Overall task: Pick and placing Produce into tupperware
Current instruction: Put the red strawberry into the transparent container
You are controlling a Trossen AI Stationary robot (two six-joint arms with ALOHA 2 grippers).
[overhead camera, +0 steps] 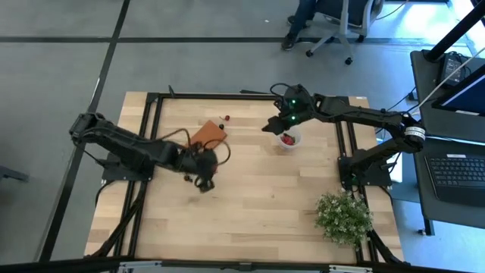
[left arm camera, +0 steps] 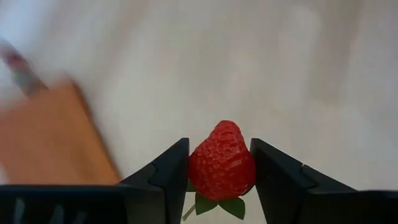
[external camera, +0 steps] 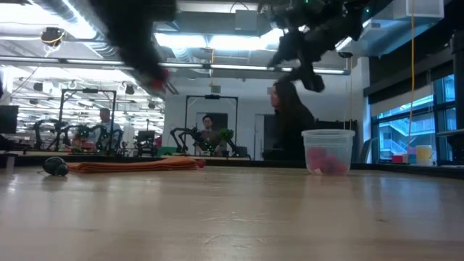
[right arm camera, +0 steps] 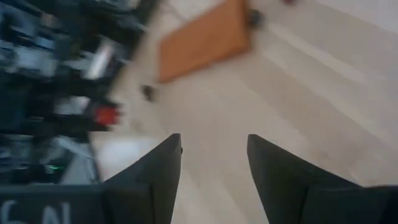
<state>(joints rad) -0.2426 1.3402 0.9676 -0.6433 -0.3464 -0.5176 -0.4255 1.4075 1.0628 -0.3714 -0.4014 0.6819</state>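
Observation:
My left gripper point(left arm camera: 219, 163) is shut on a red strawberry point(left arm camera: 222, 163) and hovers over the table's middle point(overhead camera: 203, 180), near the orange-brown block point(overhead camera: 208, 135). In the low view it is a blurred shape with a red spot point(external camera: 161, 77) well above the table. The translucent cup point(overhead camera: 288, 139) stands on its base point(external camera: 328, 151) with red berries inside. My right gripper point(right arm camera: 214, 155) is open, raised beside the cup on its left side point(overhead camera: 270, 126). Loose berries point(overhead camera: 225, 117) lie by the block's far edge, and a dark one point(external camera: 54, 166) rests on the wood. My left gripper pinches the strawberry between its two fingers, one on each flank of the red body point(left arm camera: 193, 168). The berry's tip points away from the wrist, and its green leaves point(left arm camera: 217, 205) sit back between the fingers. It is lifted clear of the table.
A bushy green plant point(overhead camera: 345, 216) stands at the table's near right corner. The flat block point(external camera: 138, 165) lies left of the cup. Bare wood stretches between block, cup and near edge. People and other equipment show in the room beyond the table.

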